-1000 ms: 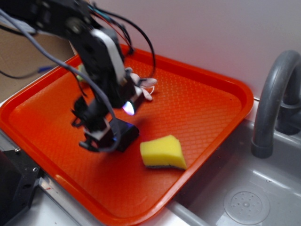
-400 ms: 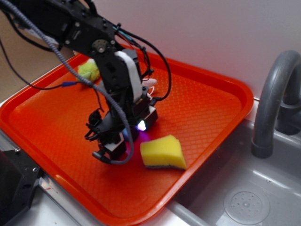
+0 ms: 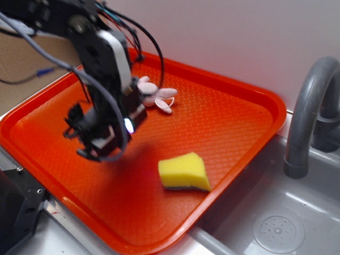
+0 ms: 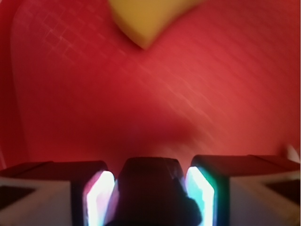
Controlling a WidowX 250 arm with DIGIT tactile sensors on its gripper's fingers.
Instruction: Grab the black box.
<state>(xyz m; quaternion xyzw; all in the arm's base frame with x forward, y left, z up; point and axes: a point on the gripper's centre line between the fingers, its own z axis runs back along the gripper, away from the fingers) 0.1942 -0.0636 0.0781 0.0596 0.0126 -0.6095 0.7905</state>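
The black box is a dark glossy block wedged between my two lit fingers in the wrist view. My gripper is shut on it. In the exterior view the gripper hangs above the left middle of the orange tray, casting a faint shadow on it. There the box cannot be told apart from the black fingers. A yellow sponge lies to the right of the gripper, and its corner, the sponge, shows at the top of the wrist view.
A pink plush toy lies behind the arm near the tray's far edge. A grey faucet and a sink basin are to the right of the tray. A black block stands at the front left.
The gripper has swung left, away from the sponge, and risen off the tray with the black box in it. The box no longer rests on the tray.
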